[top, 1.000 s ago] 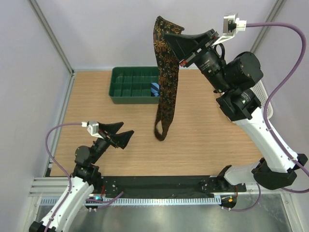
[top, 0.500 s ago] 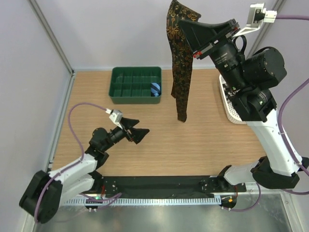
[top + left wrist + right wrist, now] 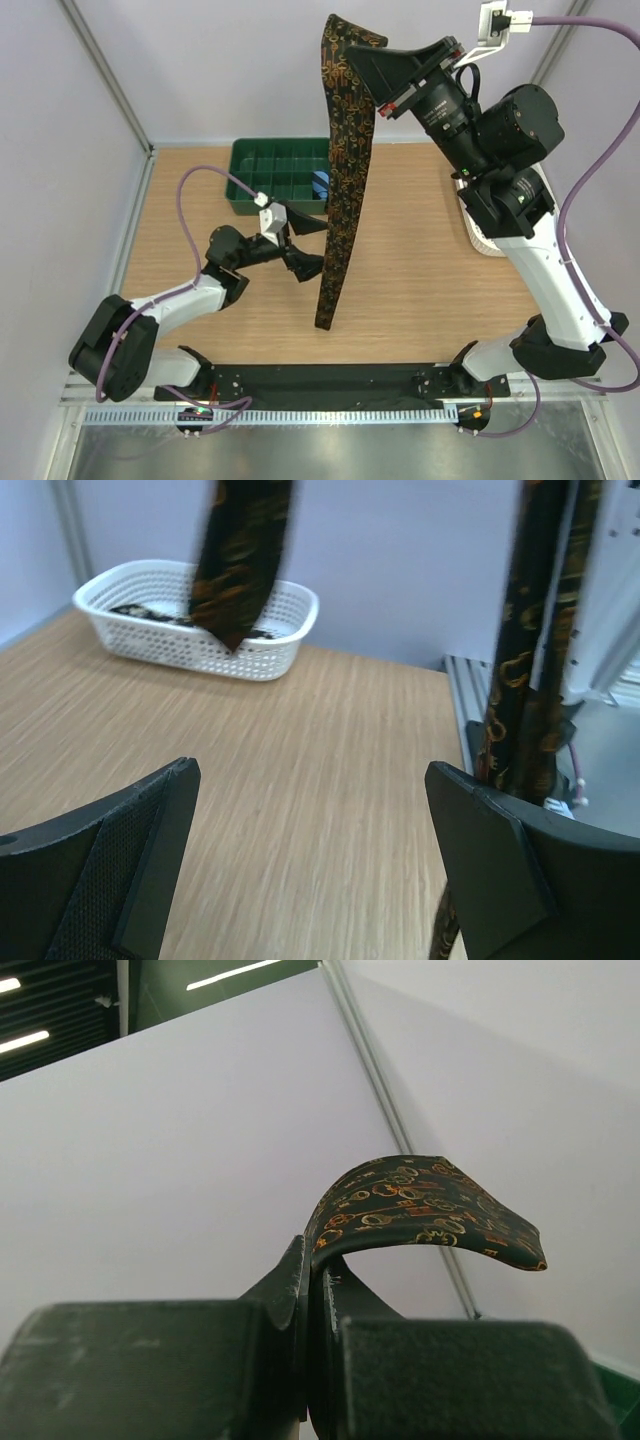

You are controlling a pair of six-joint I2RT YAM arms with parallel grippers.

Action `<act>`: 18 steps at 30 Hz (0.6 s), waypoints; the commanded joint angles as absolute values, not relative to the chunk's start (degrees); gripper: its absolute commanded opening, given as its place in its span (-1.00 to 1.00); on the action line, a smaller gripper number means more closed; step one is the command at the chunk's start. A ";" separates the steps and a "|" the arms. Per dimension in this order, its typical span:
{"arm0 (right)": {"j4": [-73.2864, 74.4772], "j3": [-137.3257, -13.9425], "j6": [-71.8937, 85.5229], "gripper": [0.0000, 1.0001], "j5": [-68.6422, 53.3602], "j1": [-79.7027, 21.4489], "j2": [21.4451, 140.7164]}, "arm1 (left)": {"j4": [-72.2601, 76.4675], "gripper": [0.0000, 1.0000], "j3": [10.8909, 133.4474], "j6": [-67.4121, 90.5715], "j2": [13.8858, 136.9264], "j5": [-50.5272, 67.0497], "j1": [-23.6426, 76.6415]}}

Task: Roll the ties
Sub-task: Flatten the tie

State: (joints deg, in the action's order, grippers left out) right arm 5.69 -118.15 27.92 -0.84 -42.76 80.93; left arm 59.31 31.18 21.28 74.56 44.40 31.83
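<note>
A dark brown tie with orange-tan pattern hangs full length from my right gripper, which is held high and shut on it near its wide end. In the right wrist view the tie curls out over the closed gripper. The tie's lower tip dangles over the table. My left gripper is low, open, just left of the hanging tie. In the left wrist view the tie hangs behind the right finger of that gripper. A pointed tie end hangs farther off, blurred.
A green compartment tray at the back holds a small blue striped roll. A white perforated basket with dark fabric inside sits at the table's right side, mostly hidden behind the right arm as seen from the top camera.
My left arm has stretched right, bringing its open gripper up beside the tie. The tie's lower part has swung left, and it now hangs longer and lower.
</note>
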 commanded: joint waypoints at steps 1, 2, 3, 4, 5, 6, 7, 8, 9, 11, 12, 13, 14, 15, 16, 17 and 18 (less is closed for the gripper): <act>1.68 -120.15 32.16 -0.96 -5.00 -42.98 80.24 | 63.99 0.99 34.18 18.99 75.15 54.40 33.74; 1.50 -120.32 32.43 -0.96 -5.18 -43.07 80.24 | 63.98 0.99 34.36 18.64 75.32 55.19 34.10; 1.58 -120.58 32.69 -0.96 -5.45 -42.98 80.24 | 63.98 1.00 34.63 18.20 75.67 56.07 34.36; 2.02 -120.93 32.61 -0.96 -5.62 -43.07 80.24 | 63.98 1.00 34.72 18.02 75.76 56.51 34.54; 2.20 -121.55 32.52 -0.96 -5.71 -43.07 80.24 | 63.98 1.00 34.28 17.84 75.67 55.99 34.54; 2.55 -121.81 32.43 -0.96 -5.71 -43.07 80.16 | 64.07 1.00 33.93 16.97 75.24 55.38 34.54; 2.72 -122.08 32.26 -0.96 -6.15 -43.07 80.07 | 63.99 1.00 33.58 16.53 74.89 54.85 34.54; 2.81 -122.17 31.91 -0.96 -6.41 -43.07 79.72 | 63.98 1.00 33.23 16.35 74.62 54.76 34.54; 2.73 -122.17 31.64 -0.96 -6.76 -43.07 79.63 | 63.90 0.99 33.40 17.30 74.45 54.93 34.63; 2.11 -121.99 30.94 -0.95 -7.91 -43.07 79.37 | 63.90 1.00 34.62 19.50 74.97 57.04 34.72; 1.85 -121.99 30.85 -0.95 -8.26 -43.07 79.37 | 63.90 0.99 36.20 20.64 75.93 57.30 34.98; 1.50 -121.99 30.85 -0.95 -8.52 -43.07 79.28 | 63.90 1.00 36.82 22.22 76.29 57.13 35.15; 1.32 -121.99 30.85 -0.95 -8.87 -43.07 79.45 | 63.90 1.00 37.17 22.32 76.64 56.17 35.24; 1.14 -121.99 30.76 -0.95 -8.96 -43.07 79.63 | 63.90 1.00 37.70 21.98 76.81 55.64 35.59; 0.79 -121.99 30.67 -0.95 -8.96 -43.07 79.72 | 63.81 1.00 37.71 21.45 76.90 55.11 35.68; 0.62 -121.99 30.67 -0.95 -8.96 -43.07 79.63 | 63.81 0.99 37.79 21.18 76.90 53.63 35.86; 0.44 -122.08 30.50 -0.95 -8.96 -43.07 79.98 | 63.72 1.00 37.79 21.01 76.90 52.92 36.21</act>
